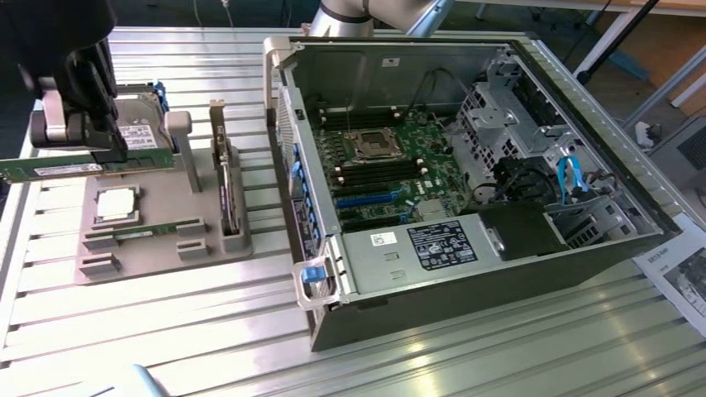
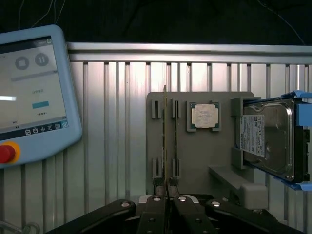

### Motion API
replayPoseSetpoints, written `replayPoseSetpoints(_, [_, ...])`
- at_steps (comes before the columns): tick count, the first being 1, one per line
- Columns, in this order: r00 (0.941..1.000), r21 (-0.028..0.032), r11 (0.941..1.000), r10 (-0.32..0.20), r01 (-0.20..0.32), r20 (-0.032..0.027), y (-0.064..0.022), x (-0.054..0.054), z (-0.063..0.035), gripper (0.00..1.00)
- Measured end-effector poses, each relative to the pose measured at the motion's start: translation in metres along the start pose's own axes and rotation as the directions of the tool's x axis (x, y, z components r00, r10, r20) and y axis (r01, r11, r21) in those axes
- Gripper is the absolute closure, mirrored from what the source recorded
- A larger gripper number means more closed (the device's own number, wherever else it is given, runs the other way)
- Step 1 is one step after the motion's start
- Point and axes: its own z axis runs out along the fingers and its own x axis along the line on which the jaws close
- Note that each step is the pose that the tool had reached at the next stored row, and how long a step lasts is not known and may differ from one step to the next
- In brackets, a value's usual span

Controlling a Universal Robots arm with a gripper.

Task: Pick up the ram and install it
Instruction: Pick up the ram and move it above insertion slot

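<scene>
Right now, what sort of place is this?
Likely a lab cell for robot PC assembly: an open PC case on a slatted metal bench, a parts jig holding a hard drive, and a teach pendant.

Robotics lab or test workshop: a robot arm (image 1: 336,16) rises behind a ribbed aluminium bench (image 1: 165,331) where an opened computer tower (image 1: 464,281) sits with its motherboard (image 1: 386,161) exposed. Beside it, a grey moulded fixture (image 1: 155,244) sets out loose parts, among them a processor (image 1: 116,203) and a hard drive (image 2: 268,136), while the gripper (image 1: 78,161) is clamped on the ram (image 1: 45,170). A touchscreen teach pendant (image 2: 29,87) with a red emergency-stop button (image 2: 6,153) rests on the bench, and a printed sheet (image 1: 679,277) lies near the case.
</scene>
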Motion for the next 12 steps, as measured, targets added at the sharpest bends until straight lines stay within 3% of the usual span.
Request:
replayPoseSetpoints(9, [1.0000, -0.0007, 1.0000, 0.000, 0.000, 0.0002, -0.0190, 0.000, -0.0006, 0.88])
replayPoseSetpoints(12, [1.0000, -0.0007, 1.0000, 0.000, 0.000, 0.0002, -0.0192, 0.000, -0.0006, 0.88])
